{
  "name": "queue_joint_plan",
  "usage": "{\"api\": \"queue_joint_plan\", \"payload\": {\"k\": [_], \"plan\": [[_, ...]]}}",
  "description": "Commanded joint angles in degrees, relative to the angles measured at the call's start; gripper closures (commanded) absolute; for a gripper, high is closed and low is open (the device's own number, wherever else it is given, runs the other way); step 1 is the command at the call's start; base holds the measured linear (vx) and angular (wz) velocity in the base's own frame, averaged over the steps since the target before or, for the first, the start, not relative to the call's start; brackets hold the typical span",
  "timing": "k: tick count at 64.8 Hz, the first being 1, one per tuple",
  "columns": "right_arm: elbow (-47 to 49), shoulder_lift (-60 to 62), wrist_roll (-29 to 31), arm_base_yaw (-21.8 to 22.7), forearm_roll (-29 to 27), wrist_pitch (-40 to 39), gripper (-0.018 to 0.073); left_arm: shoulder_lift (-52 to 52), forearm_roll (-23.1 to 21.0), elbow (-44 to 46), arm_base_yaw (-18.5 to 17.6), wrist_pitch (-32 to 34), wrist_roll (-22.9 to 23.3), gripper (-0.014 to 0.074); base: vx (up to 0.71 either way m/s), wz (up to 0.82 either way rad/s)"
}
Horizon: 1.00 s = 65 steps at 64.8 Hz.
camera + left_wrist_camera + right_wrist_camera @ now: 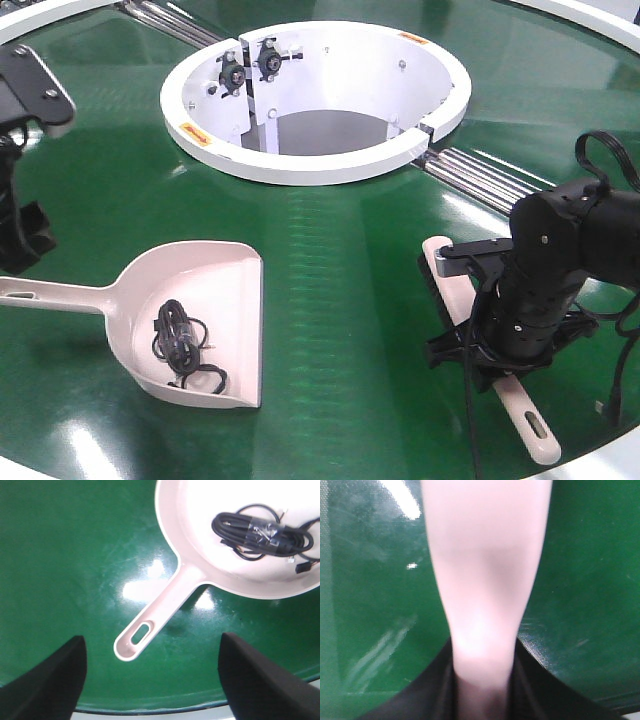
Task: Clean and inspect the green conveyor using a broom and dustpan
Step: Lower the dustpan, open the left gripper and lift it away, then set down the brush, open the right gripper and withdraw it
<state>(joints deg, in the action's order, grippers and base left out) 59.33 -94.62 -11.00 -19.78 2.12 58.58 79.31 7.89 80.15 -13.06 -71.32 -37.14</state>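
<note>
The pale pink dustpan point(205, 315) lies on the green conveyor point(340, 300) at the front left, with a bundled black cable point(180, 345) inside it. In the left wrist view its handle point(157, 612) points toward my left gripper point(152, 645), which is open and hovers over the slotted handle end without touching it. In the front view the left gripper point(22, 250) is at the far left edge. The broom point(450, 290) lies on the belt at the right. My right gripper point(492, 345) is shut on the broom's handle point(485, 580); the bristles show dark along its far side.
A white ring-shaped housing point(315, 165) stands at the middle back. Steel rods point(485, 180) cross the belt behind my right arm. The belt's pale front edge point(600, 455) runs close in front of the broom's handle end. A black cable loops over the right arm.
</note>
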Motion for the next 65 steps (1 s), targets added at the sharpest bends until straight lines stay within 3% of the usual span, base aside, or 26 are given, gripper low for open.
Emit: {"api": "queue_joint_plan", "payload": {"k": [1,54,65], "plan": [[1.31,2.26,0.33,0.39,0.48,-0.52,0.056,-3.21,-0.23,1.63,-0.38,3.07,1.46,0.0074,0.0,0.0],[1.31,2.26,0.16,0.39,-0.1,-0.14,0.056,-3.5,-0.28,1.63,-0.38,3.97,1.46,0.0074,0.0,0.0],[1.31,2.2,0.15,0.39,1.25,0.34,0.0519,-3.5,-0.28,1.63,-0.38,3.97,1.46,0.0074,0.0,0.0]]}}
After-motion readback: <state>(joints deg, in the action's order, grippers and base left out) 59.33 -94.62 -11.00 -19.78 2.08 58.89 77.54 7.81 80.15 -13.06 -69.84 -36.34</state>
